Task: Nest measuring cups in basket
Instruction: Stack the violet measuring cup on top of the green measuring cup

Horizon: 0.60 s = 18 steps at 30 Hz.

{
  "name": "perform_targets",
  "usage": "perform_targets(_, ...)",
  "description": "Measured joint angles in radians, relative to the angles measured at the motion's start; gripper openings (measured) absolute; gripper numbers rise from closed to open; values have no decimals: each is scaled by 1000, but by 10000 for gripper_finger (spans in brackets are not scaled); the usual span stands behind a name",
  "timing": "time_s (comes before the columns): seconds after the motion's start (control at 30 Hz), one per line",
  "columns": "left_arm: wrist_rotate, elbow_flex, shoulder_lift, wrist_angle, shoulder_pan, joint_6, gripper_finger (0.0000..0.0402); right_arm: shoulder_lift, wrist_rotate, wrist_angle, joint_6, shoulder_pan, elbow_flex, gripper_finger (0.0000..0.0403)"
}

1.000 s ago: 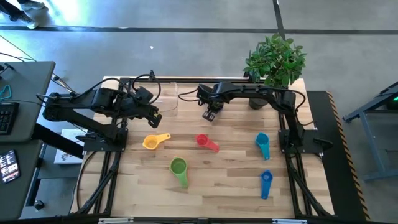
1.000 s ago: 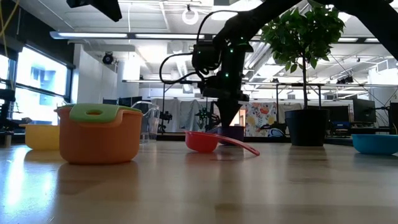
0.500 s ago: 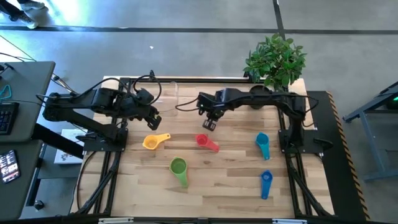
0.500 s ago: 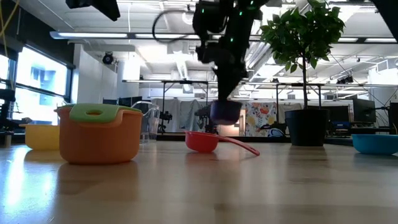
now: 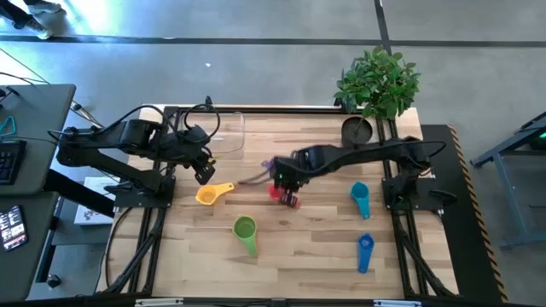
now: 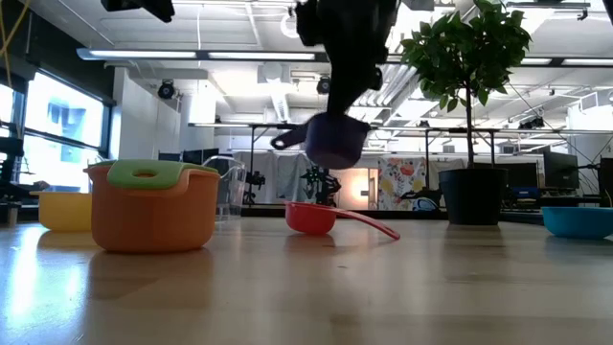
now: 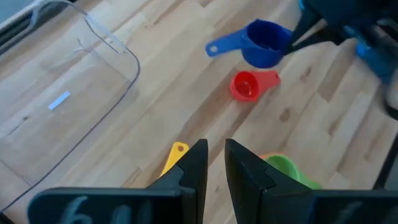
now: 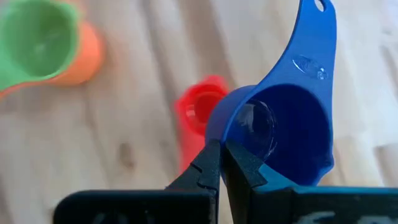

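We've got the right gripper [image 8: 219, 163] pinched shut on the rim of the purple measuring cup [image 6: 334, 142], held up over mid-table right above the red cup [image 6: 310, 218]. It looks light, stiff and slick, so a rim pinch could swivel. The left gripper [image 7: 215, 163], nearly closed and empty, waits by the basket [image 5: 226, 134] at the far-left corner.

Seven measuring cups [image 5: 245, 227], one basket [image 5: 226, 132], one potted plant [image 5: 376, 81].
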Motion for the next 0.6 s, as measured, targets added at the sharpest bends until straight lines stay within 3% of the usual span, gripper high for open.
perform_targets(0.27,68,0,-4,0,0,47,47,-1,16,67,-7,129,0,0)
perform_targets(0.6,107,0,-4,0,0,3,47,-1,-34,211,-230,178,0,0)
